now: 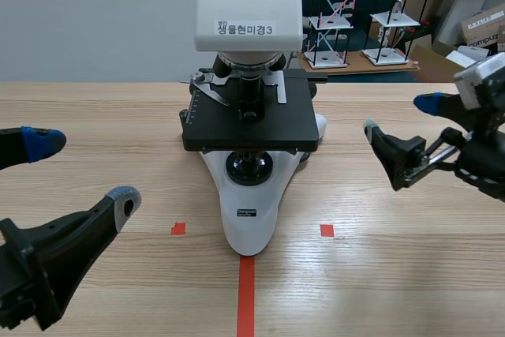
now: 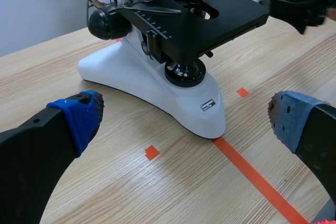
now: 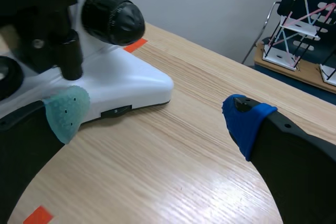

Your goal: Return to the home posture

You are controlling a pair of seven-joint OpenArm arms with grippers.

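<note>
The left end effector (image 1: 83, 171) hangs open at the frame's lower left and the right end effector (image 1: 401, 116) is open at centre right. Both are empty, so the homing move seems to need no grasp. Between them, at centre, the microscope (image 1: 251, 124) stands on the worktop (image 1: 394, 274); it looks heavy, rigid and delicate, best left untouched and given room.

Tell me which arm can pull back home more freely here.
Left, probably: the left gripper is open, empty and well short of the microscope. The right gripper is open too, but sits beside its base.
</note>
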